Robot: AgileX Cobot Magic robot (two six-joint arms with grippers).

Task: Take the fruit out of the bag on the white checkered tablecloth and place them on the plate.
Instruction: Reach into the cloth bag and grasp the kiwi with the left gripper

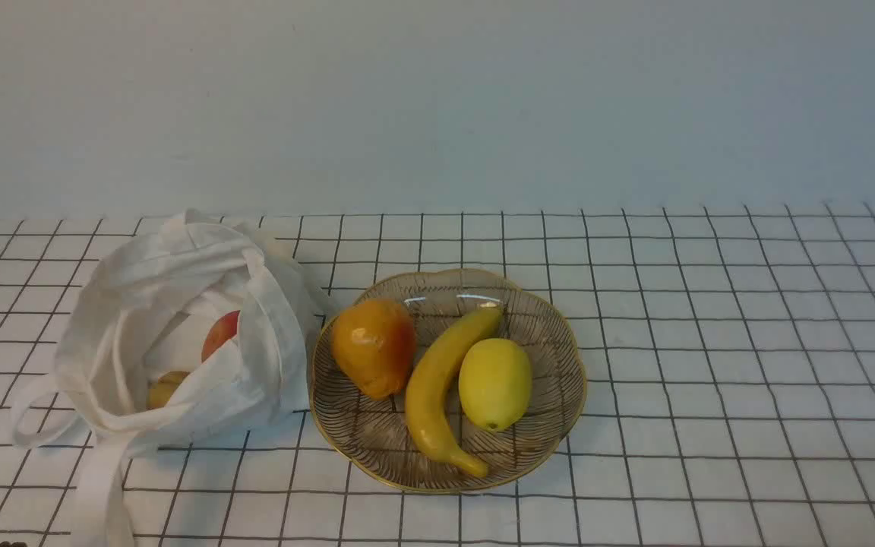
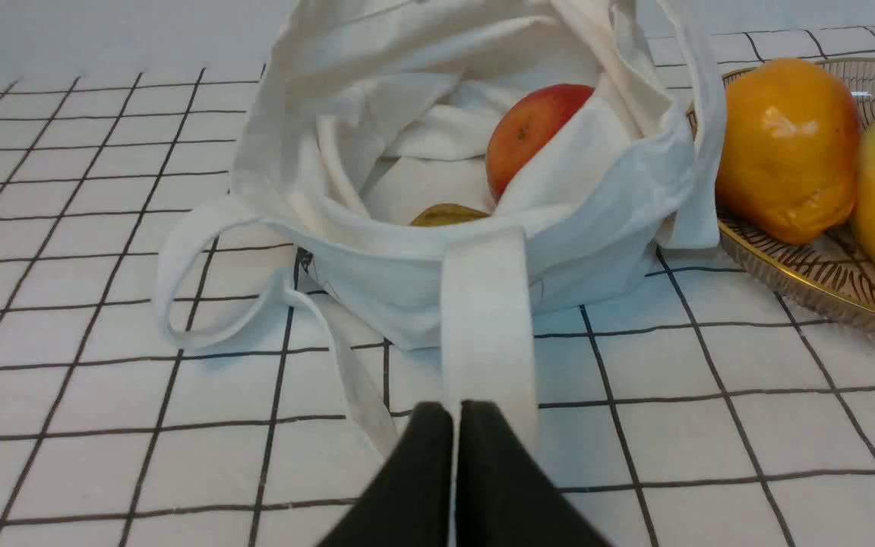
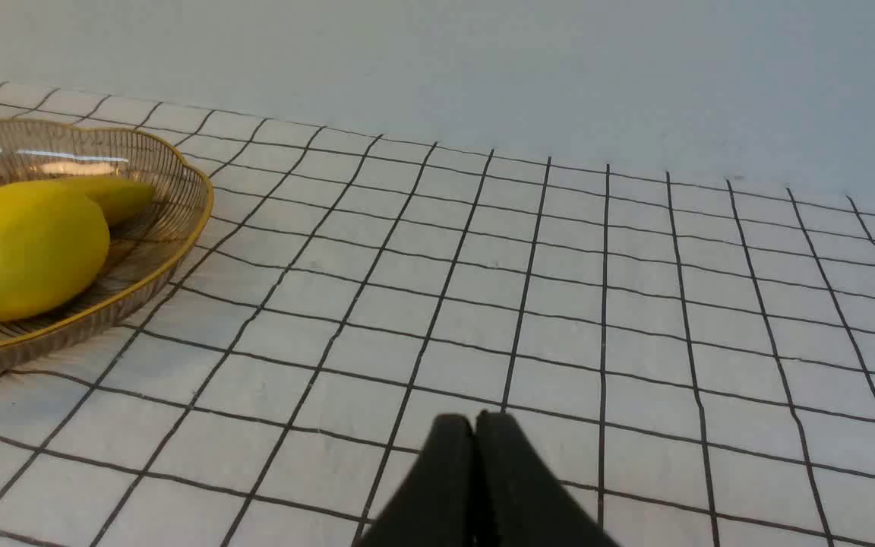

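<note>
Staged test setup (lab-like, not homely), white checkered tablecloth point(image 1: 711, 342), bare pale wall point(image 1: 437, 99) behind

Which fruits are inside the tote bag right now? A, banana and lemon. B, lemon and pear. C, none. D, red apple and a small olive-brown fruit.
D: the red apple and small olive-brown fruit show inside the open tote bag; the banana and lemon lie on the glass dish.
</note>
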